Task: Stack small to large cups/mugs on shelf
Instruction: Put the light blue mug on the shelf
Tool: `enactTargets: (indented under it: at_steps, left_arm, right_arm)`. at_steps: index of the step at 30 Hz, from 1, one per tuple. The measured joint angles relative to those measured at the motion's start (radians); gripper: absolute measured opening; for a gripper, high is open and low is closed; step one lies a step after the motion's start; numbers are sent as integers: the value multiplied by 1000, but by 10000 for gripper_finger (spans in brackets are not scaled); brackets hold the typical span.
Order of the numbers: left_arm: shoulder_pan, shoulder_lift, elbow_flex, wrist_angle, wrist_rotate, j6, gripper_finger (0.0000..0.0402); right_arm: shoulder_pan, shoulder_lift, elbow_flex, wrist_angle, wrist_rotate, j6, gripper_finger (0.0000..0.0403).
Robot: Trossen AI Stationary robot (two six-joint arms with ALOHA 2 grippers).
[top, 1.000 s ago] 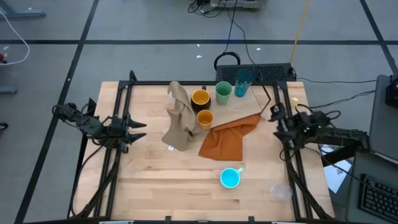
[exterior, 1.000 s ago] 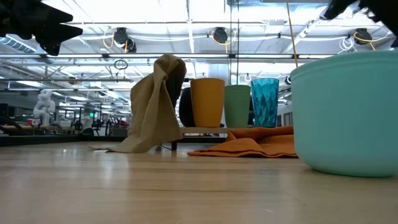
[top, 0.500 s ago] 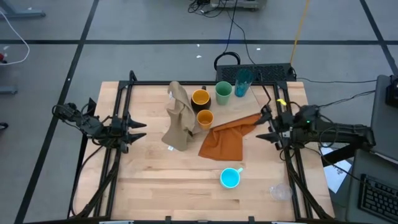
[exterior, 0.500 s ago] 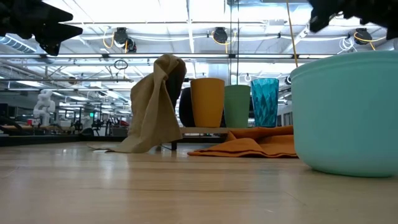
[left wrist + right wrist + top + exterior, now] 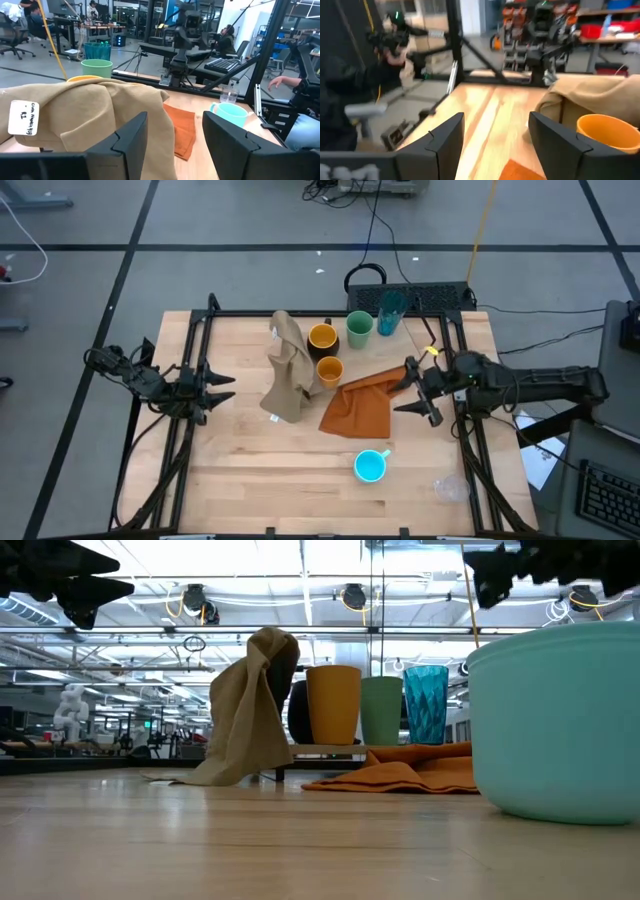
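Teal tumbler (image 5: 391, 311): upright at the table's far edge, nothing seen inside it; last on the right of the back row.
Light green cup (image 5: 359, 328): upright just beside the tumbler, nothing seen inside.
Yellow mug (image 5: 322, 337): upright next to the green cup, dark handle toward the far side, no contents showing.
Orange cup (image 5: 329, 370): upright just in front of the yellow mug, touching the tan cloth (image 5: 288, 370); no contents showing.
Cyan mug (image 5: 370, 466): upright near the table's front, well apart from the back group, handle pointing toward the orange cloth (image 5: 368, 402).
Clear glass (image 5: 449, 487): stands alone by the front right corner.
Shelf (image 5: 330, 749): in the low view a thin light board under the back row of cups; the tan cloth hides its left part.
Left gripper (image 5: 222, 389): hovers at the table's left side, fingers spread, holding nothing, pointing toward the tan cloth.
Right gripper (image 5: 410, 388): reaches in from the right, just over the orange cloth's right edge, fingers apart and holding nothing.
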Motion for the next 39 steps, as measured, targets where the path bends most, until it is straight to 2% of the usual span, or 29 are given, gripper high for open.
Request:
enactTargets:
  at_steps: [5,11,15,29,39]
  left_arm:
    - [0,0,0,0,-8,-18,191]
    - [0,0,0,11,-27,-26,191]
    - [0,0,0,19,-45,-27,191]
    - [0,0,0,19,-45,-38,191]
    - [0,0,0,12,-44,-37,191]
  right_arm:
    - [91,102,148,-210,99,-31,212]
    - [164,215,313,-445,122,93,212]
    - [212,284,367,-524,122,131,212]
    - [336,532,372,-458,122,212,212]
    - [350,648,372,-397,122,244,212]
